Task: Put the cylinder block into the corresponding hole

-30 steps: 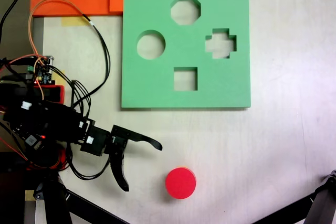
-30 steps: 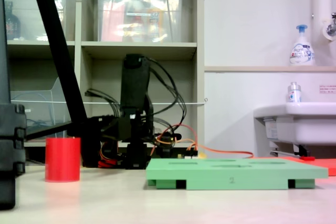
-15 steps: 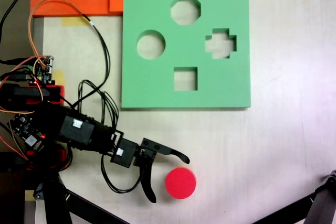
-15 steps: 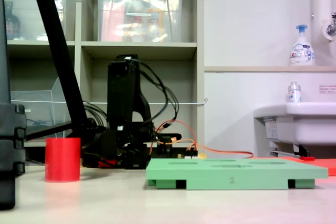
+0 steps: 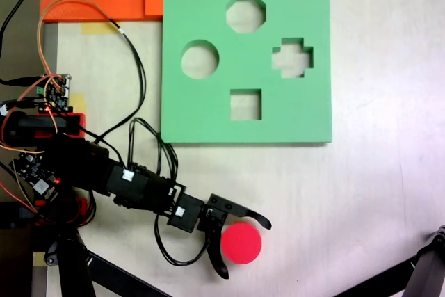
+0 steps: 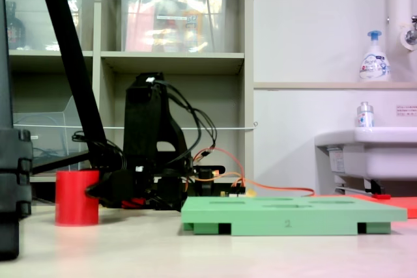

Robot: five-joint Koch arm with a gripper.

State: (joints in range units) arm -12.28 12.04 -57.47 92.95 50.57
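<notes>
The scene is looked down upon from directly overhead in the first exterior view, with the table [image 5: 375, 193] filling the picture and the green foam board [image 5: 208, 119] seen flat. In the second exterior view the table [image 6: 215, 255] is seen from nearly its own level, close to the surface, facing shelves [image 6: 176, 63] and a sink [image 6: 368, 151] (both far behind). The board [image 6: 293, 216], the arm [image 6: 146, 148] and the cylinder block [image 6: 76, 196] are shared by both exterior views.
</notes>
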